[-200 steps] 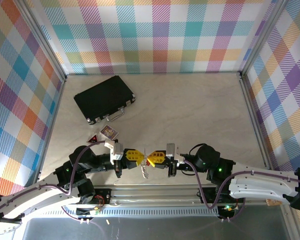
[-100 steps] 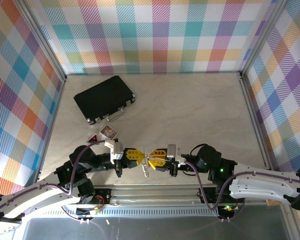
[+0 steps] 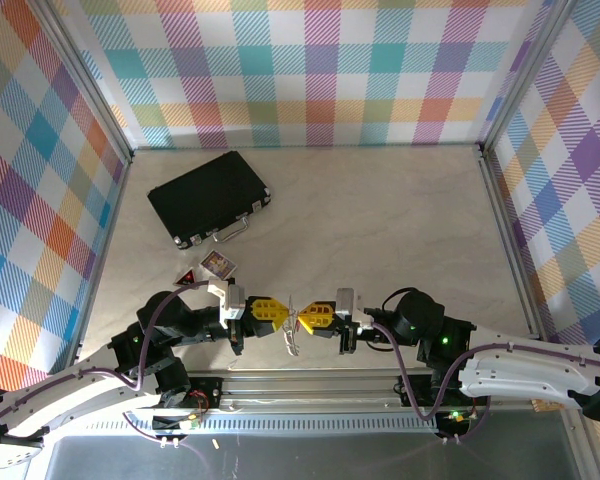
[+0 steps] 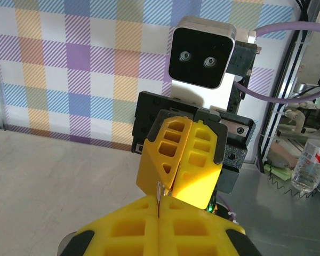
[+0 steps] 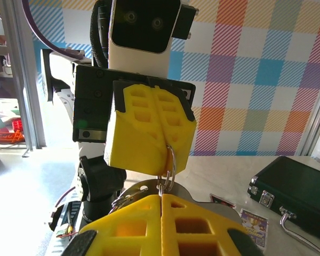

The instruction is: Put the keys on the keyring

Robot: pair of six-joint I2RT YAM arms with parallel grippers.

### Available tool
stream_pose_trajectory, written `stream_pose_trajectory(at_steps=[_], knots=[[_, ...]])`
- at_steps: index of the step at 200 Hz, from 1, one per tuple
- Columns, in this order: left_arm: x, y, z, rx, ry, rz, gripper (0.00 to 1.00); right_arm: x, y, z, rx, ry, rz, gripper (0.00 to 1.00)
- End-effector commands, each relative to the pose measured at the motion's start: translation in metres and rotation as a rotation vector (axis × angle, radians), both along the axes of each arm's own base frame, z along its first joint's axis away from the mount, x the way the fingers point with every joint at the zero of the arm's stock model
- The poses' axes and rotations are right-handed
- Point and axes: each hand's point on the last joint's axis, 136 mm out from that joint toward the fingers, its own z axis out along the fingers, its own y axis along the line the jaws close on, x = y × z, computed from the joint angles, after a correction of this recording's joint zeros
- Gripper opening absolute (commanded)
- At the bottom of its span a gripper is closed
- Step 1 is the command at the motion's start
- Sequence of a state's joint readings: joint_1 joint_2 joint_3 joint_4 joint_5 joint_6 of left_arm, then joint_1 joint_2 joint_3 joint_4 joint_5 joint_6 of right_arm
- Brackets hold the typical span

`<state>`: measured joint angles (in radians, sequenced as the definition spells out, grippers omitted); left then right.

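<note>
Two pairs tip-to-tip, left fingers [image 3: 268, 311] pinching keyring [image 5: 173, 162], long axis vertical, right fingers [image 3: 317, 315] closed.

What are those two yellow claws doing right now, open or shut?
Left gripper: closed, pinching the keyring.
Right gripper: closed, tip to tip with the left; what it pinches cannot be told.

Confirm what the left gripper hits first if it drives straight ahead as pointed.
The right gripper: it faces the left gripper tip to tip, nearly touching, with the keyring between them. How much gap remains is unclear.
</note>
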<state>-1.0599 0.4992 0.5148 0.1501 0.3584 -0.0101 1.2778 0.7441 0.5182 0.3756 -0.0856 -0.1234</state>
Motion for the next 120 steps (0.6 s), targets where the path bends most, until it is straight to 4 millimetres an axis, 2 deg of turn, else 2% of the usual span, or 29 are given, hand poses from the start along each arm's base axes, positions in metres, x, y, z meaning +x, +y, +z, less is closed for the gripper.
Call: stream_pose_trajectory(at_steps=[1, 70, 120], knots=[[-0.004, 0.005, 0.022, -0.083, -0.033, -0.004, 0.00, -0.004, -0.001, -0.001, -0.003, -0.005, 0.018, 0.00], [-0.001, 0.004, 0.024, -0.089, -0.031, 0.008, 0.00, -0.008, 0.005, -0.002, -0.021, 0.002, 0.049, 0.03], [-0.002, 0.004, 0.022, -0.094, -0.030, 0.006, 0.00, -0.012, -0.005, 0.008, 0.007, 0.007, 0.053, 0.22]])
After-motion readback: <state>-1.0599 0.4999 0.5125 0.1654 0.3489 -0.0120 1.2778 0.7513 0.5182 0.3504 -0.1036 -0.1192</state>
